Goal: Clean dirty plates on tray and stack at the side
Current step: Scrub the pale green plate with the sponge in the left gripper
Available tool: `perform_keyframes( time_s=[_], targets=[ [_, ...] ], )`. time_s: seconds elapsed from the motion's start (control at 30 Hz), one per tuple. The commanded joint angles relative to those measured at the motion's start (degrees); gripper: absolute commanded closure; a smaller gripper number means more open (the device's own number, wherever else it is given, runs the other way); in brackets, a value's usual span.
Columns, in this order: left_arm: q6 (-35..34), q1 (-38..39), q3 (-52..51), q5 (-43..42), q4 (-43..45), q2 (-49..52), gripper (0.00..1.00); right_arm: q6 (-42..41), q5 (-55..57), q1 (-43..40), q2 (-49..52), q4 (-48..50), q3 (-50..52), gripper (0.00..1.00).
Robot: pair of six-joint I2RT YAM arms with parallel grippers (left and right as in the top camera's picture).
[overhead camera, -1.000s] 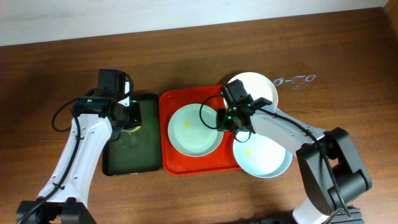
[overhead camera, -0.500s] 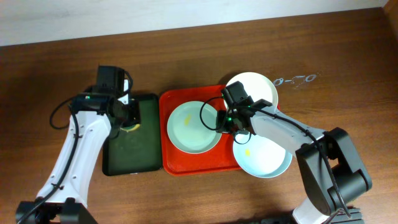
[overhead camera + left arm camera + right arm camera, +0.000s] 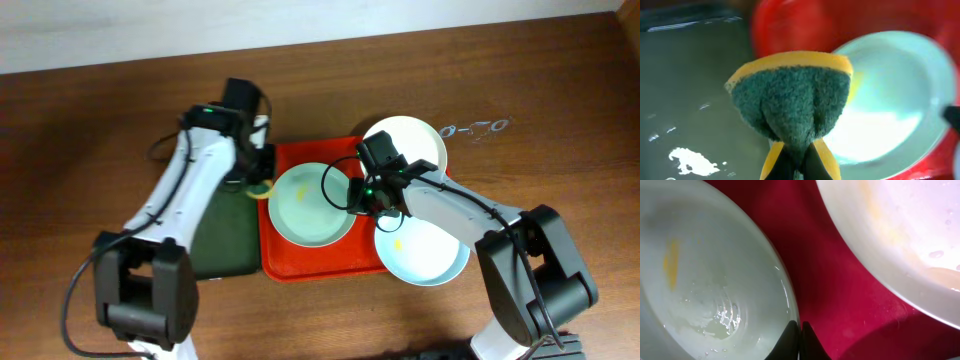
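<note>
Dark brown wood makes up the table (image 3: 560,120), with a strip of pale wall (image 3: 100,30) along its far edge. The left gripper (image 3: 255,180) is clamped on a sponge (image 3: 260,190), which hangs over the seam where the green tray (image 3: 225,245) meets the red tray (image 3: 320,262). From the left wrist, the jaws pinch the narrow base of the sponge (image 3: 792,97), and its green scouring face with a yellow edge fans out ahead of them. Past the sponge and to the right of these jaws lies the mint plate (image 3: 890,100); to their left is the wet floor of the green tray (image 3: 690,100). The right gripper (image 3: 358,195) sits low at the right edge of the mint plate (image 3: 310,207), which lies in the left half of the red tray. From the right wrist, the right gripper (image 3: 799,339) shows its two dark tips drawn nearly together exactly where that plate's rim runs in, so they appear pinched on the rim. A yellow smear (image 3: 671,262) marks the plate well to the left of these jaws. Straight ahead of them is a bare band of red tray (image 3: 830,280), and ahead to the right is the white plate (image 3: 900,240), carrying a faint yellowish film. Overhead, the white plate (image 3: 410,140) overlaps the tray's far right corner beyond the right jaws, and the pale blue plate (image 3: 425,255) overhangs the tray's right side behind them, carrying a small yellow spot (image 3: 400,243).
</note>
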State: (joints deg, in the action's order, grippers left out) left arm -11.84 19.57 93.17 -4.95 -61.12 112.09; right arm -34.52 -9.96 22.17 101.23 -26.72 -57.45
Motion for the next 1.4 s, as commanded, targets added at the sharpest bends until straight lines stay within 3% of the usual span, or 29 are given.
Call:
perform_keyframes(
  time_s=[0.0,0.2,0.37,0.43,0.47,0.5,0.57,0.67,0.77,0.83,1.2,1.37],
  targets=[
    [0.44,4.15,1.16,-1.46,3.52,1.51,1.00,-0.15,0.07,0.37,0.42,-0.37,0.79,0.96],
    [6.99,6.21,1.16,-1.53,5.99,5.27,1.00,13.22,0.00,0.31,0.42,0.92,0.79,0.96],
    [9.05,6.25,1.16,-1.22,6.78,6.29,1.00,18.27,-0.11,0.31,0.42,2.19,0.79,0.96],
    [8.90,6.16,1.01,-1.25,7.37,6.32,1.00,18.18,-0.76,0.31,0.42,2.14,0.79,0.77],
    [8.90,6.16,1.01,-1.25,7.61,6.32,1.00,17.62,-2.01,0.31,0.42,2.14,0.79,0.62],
    [8.92,6.16,1.01,-1.20,7.96,6.32,1.00,15.87,-3.50,0.31,0.42,2.10,0.79,0.55],
    [8.92,6.58,0.85,-1.03,8.50,6.32,1.00,11.41,-4.90,0.31,0.42,1.46,0.79,0.59],
    [8.87,7.28,0.79,0.81,9.25,7.04,1.00,10.01,-4.85,0.31,0.42,0.72,0.79,0.75],
    [8.90,7.28,0.76,1.31,9.46,9.01,1.00,10.01,-4.85,0.31,0.42,0.11,0.83,0.77],
    [8.90,7.28,0.76,1.33,9.94,10.80,1.00,10.01,-4.85,0.31,0.42,0.15,0.83,0.96],
    [9.03,7.28,0.42,0.13,5.38,13.60,1.00,10.01,-4.83,0.33,0.42,0.42,0.83,0.96],
    [13.22,6.86,2.03,-12.35,2.97,13.57,1.00,10.01,-4.83,0.31,0.42,1.03,0.83,0.96]
  ],
)
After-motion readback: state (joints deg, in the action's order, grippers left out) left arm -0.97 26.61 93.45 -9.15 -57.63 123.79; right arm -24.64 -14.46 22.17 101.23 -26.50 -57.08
